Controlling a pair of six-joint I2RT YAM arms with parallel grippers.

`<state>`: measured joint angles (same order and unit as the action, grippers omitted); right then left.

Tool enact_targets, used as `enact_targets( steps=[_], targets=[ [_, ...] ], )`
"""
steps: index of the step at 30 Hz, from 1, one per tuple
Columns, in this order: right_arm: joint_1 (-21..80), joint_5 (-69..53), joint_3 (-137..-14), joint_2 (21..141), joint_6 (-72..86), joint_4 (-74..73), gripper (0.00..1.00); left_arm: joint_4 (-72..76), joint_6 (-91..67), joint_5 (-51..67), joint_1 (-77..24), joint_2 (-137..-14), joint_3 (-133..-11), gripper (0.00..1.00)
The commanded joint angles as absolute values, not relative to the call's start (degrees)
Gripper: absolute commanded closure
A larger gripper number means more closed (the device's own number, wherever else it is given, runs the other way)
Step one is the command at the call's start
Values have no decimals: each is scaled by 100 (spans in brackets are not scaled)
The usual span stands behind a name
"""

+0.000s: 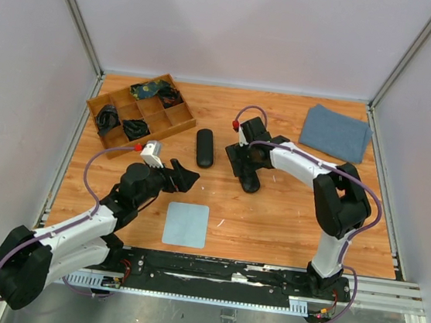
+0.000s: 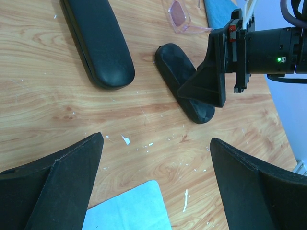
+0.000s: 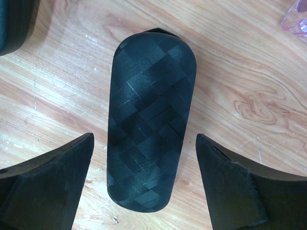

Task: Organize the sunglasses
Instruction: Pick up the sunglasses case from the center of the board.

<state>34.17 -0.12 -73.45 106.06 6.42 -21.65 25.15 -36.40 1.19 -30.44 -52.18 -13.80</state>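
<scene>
— Black, woven, oval: was that hard case in the grip of the right gripper?
— No. The jaws stood wide apart, one finger on each side of one end of the woven case. A strip of bare wooden table showed on either side. It was released and straddling the case.
— And the sunglasses?
— The translucent pinkish pair lay on the table just past the end of the woven case away from the fingers, apart from it. Only a corner of its frame showed from the right wrist, and overhead the right arm covered it.
— The black-framed pair?
— I could not pick it out. Dark things sat in several compartments of the wooden divided tray, well to the left of the woven case and farther back, but they were too small to name.
— The left gripper?
— It was spread fully and held nothing. It was to the left of the woven case and nearer the arm bases, over bare wood and a corner of the light blue cloth.
— Anything else close by?
— A smooth black case lay just left of the woven case, not touching it. A blue-grey cloth lay well to its right, toward the back.
</scene>
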Motion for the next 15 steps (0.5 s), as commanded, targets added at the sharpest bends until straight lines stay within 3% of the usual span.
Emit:
enact_targets(
  steps=[1, 15],
  targets=[
    [3336, -132, -7510, 10700, 659, -2153, 14, 2601, -3595, 99, -2999, -5263, -1402, 0],
    [3248, -232, -7521, 10801, 659, -2107, 23, 2663, -3586, 110, -2999, -5388, -1435, 0]
  ],
)
